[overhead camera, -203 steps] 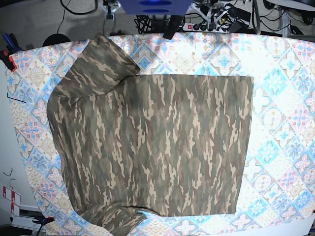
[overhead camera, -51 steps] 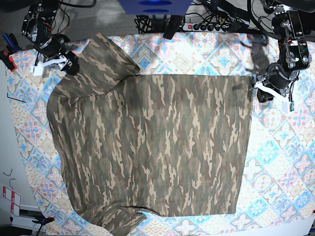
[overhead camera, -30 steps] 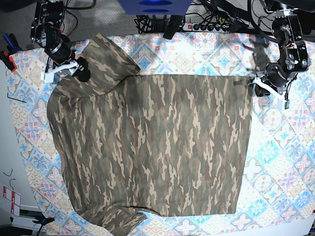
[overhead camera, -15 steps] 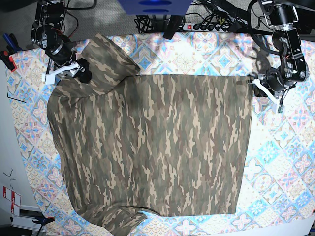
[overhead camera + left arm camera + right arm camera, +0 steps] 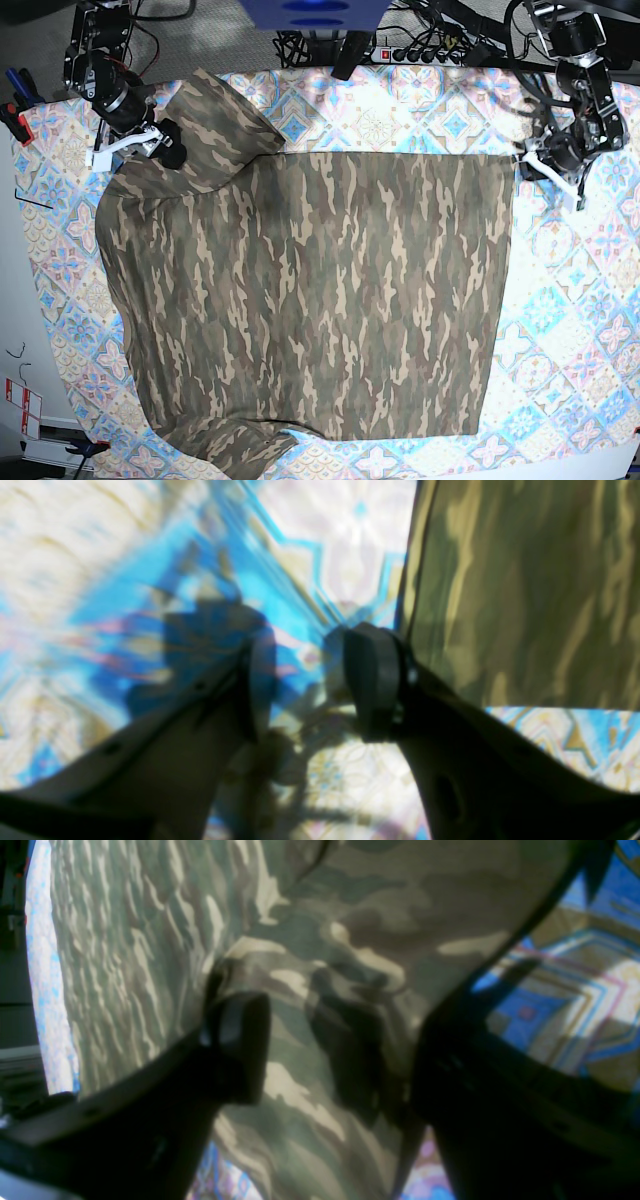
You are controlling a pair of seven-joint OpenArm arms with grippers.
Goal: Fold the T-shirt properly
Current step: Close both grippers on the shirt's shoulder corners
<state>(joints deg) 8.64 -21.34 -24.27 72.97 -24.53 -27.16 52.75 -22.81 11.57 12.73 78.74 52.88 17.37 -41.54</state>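
The T-shirt (image 5: 310, 300) lies spread flat on the counter (image 5: 590, 330), covering most of the patterned tablecloth (image 5: 420, 110), with one sleeve near the far left corner in the base view.

The right fingers (image 5: 240, 1050) are spread apart and hover above the camouflage cloth at that sleeve's edge; neither pad presses on the fabric, and the cloth lies below the two. They do not pinch it.

The left fingers (image 5: 372, 680) are parted with only tablecloth between them. They sit just beside the shirt's straight edge near its corner, the nearer pad at the hem, holding nothing.
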